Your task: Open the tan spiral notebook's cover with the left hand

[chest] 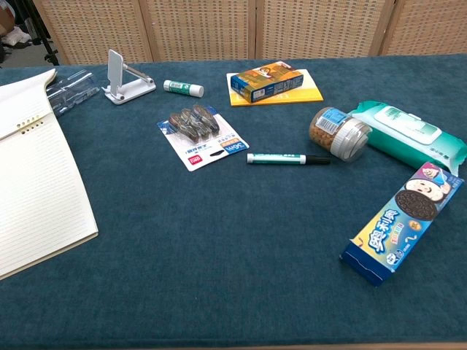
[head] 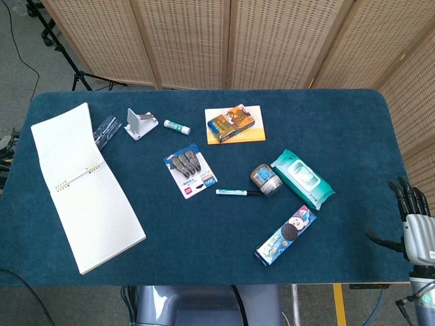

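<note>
The spiral notebook [head: 88,197] lies open at the table's left, lined pages up. Its cover [head: 64,139] is folded back flat beyond the spiral [head: 76,176]. The chest view shows the same notebook [chest: 36,197] at its left edge, with the flipped cover [chest: 25,98] above the rings. My left hand appears in neither view. My right hand [head: 416,224] hangs off the table's right edge, fingers spread, holding nothing.
On the blue table [head: 204,231] lie a clear plastic case [head: 107,129], a white phone stand [head: 139,123], a glue stick [head: 177,126], a clip pack [head: 190,170], a marker [head: 238,193], a jar [head: 266,179], wipes [head: 302,178], a cookie box [head: 285,234] and a box on a yellow pad [head: 234,124].
</note>
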{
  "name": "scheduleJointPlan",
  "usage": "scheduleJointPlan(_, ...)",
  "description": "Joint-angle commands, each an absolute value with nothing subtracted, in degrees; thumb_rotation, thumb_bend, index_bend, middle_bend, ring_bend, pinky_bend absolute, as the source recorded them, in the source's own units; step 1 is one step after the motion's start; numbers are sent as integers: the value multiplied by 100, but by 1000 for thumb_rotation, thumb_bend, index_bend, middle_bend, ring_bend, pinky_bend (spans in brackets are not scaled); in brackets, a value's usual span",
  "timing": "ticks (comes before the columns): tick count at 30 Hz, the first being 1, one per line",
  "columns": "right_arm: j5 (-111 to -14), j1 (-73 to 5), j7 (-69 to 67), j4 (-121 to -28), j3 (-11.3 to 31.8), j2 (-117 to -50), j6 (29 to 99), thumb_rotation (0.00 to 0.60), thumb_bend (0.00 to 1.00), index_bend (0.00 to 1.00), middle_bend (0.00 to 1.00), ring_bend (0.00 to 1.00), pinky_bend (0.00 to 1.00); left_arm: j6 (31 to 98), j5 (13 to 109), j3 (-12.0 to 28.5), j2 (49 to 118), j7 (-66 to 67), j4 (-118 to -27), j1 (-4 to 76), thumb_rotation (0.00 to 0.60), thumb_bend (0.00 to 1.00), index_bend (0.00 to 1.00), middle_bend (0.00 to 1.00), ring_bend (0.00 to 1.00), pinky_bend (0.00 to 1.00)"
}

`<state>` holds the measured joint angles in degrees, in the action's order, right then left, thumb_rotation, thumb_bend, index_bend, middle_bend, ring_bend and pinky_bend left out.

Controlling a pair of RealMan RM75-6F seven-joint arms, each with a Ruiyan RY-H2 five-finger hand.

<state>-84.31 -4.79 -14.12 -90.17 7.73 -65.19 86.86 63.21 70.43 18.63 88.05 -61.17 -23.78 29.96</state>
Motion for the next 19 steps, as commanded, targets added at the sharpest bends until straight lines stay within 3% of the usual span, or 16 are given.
scheduleJointPlan(1,-8494,-449,-1511,-9014,764,-6492,8760,600,0,77,0,0,0,7241,7519,1490,8334,-6082,-3189,2438,600,0,0,0,0,0)
scheduleJointPlan(4,-8540,-422,-1610,-9012,767,-6460,8836,600,0,77,0,0,0,7949,7766,1278,8076,-5817,-3835,2016,600,0,0,0,0,0)
scheduleJointPlan(7,-8624,-362,-1824,-9010,784,-6392,9003,600,0,77,0,0,0,8930,8107,774,7634,-4849,-5176,1142,600,0,0,0,0,0)
scheduleJointPlan(14,-8666,-269,-1938,-8966,814,-6338,9227,600,0,77,0,0,0,8841,8016,327,6887,-3345,-7049,536,600,0,0,0,0,0)
scheduleJointPlan(19,-8708,-220,-2061,-8970,807,-6286,9317,600,0,77,0,0,0,8908,8250,193,6774,-3086,-7322,443,600,0,0,0,0,0)
